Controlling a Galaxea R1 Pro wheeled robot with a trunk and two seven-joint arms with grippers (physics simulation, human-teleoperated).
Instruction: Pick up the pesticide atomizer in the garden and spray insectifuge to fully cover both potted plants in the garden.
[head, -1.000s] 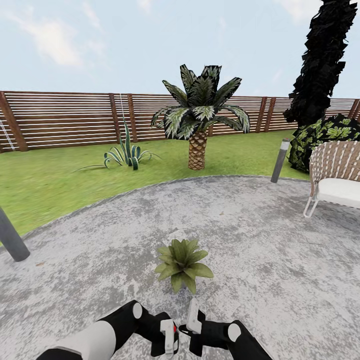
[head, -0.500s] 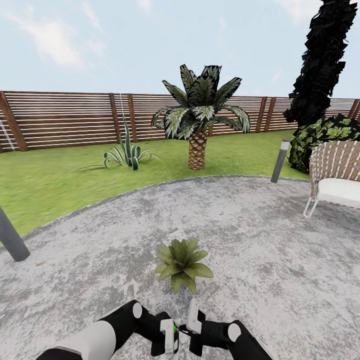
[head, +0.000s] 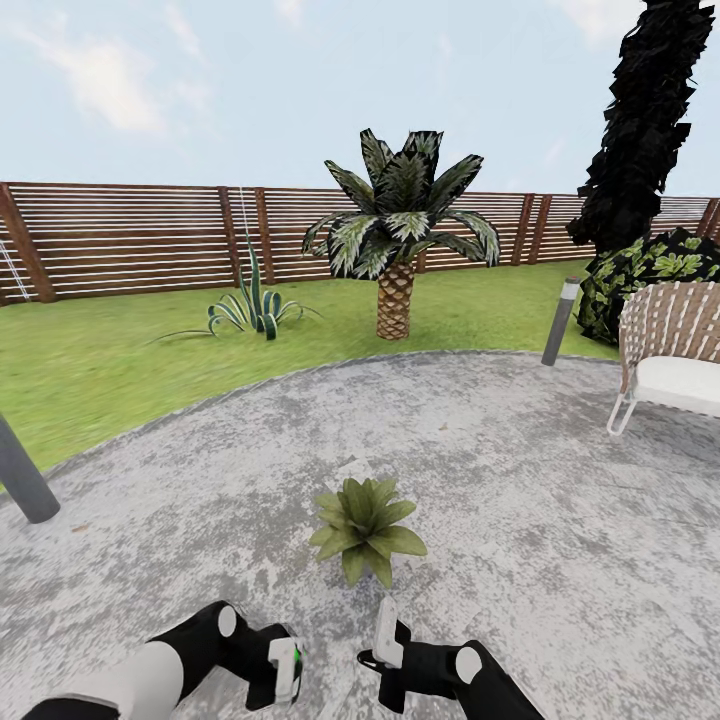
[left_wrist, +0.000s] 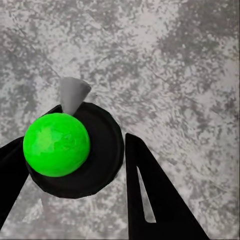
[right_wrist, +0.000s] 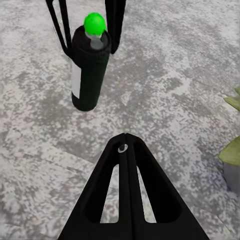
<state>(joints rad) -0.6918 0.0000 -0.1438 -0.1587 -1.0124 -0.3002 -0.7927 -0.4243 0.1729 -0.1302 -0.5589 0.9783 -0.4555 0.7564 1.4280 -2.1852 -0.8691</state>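
Note:
The pesticide atomizer (head: 296, 660), a slim dark bottle with a white label, now has a bright green top. My left gripper (head: 283, 675) is shut on it low over the round grey patio (head: 520, 480). In the left wrist view the atomizer (left_wrist: 56, 145) sits top-on between the dark fingers (left_wrist: 150, 200) of the left gripper (left_wrist: 75, 150). In the right wrist view the atomizer (right_wrist: 90, 70) hangs upright beyond my right gripper (right_wrist: 126, 142), which is shut on nothing. One potted plant (head: 365, 525) stands just ahead of both grippers, its leaves (right_wrist: 232, 150) beside the right gripper. The second potted plant is out of view.
A wicker chair (head: 672, 350) stands on the patio's right side, with a grey bollard lamp (head: 561, 320) and a dark bush (head: 650, 270) behind it. A grey pole (head: 22, 475) leans at the left edge. Palm (head: 397, 240), agave (head: 250, 305) and brown fence (head: 120, 240) lie beyond on the lawn.
My left arm has moved left with the atomizer, away from the right gripper. The atomizer's top went from red to green. The right arm and the plant stayed put.

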